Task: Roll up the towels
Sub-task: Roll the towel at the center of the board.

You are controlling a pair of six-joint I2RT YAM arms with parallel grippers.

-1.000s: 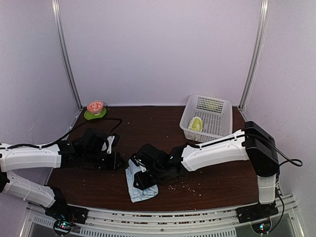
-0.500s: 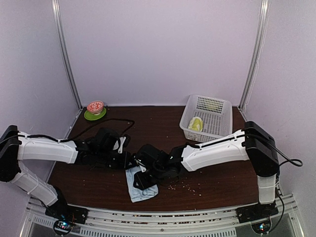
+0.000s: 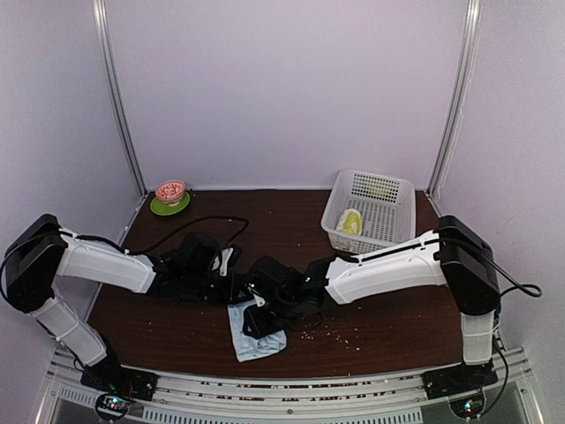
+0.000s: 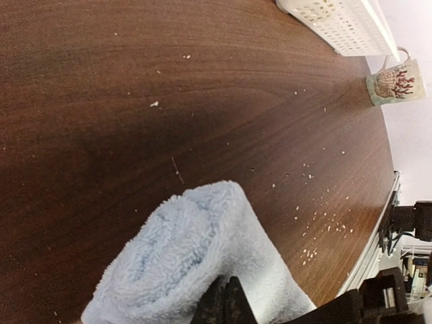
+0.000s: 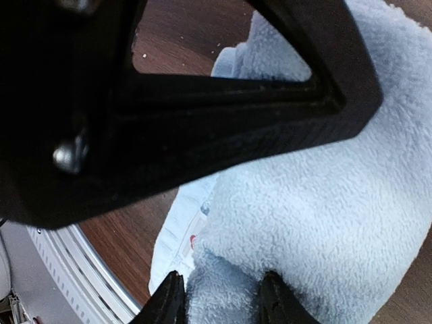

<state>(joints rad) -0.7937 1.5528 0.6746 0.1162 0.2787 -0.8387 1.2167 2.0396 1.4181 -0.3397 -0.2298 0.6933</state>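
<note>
The light-blue towel point(image 3: 253, 334) lies partly rolled near the table's front middle. It also covers the bottom of the left wrist view point(image 4: 182, 256) and fills the right wrist view point(image 5: 324, 202). My right gripper point(image 3: 262, 314) sits on it, and its fingers point(image 5: 169, 302) hold a thick fold of the towel between them. My left gripper point(image 3: 232, 285) is at the towel's far left edge. Its fingertips point(image 4: 226, 300) are closed together against the roll, with no cloth visible between them. The yellow-green towel point(image 3: 351, 221) lies in the white basket point(image 3: 393, 208).
A green saucer with a red bowl point(image 3: 170, 196) stands at the back left. A patterned mug point(image 4: 397, 81) stands by the table's right side. Crumbs point(image 3: 335, 334) lie scattered right of the towel. A black gripper frame point(image 5: 202, 101) crosses the right wrist view close above the towel.
My left arm has swung right from the table's left side until its gripper reached the light-blue towel. The right gripper has stayed on the towel, shifting only slightly.
</note>
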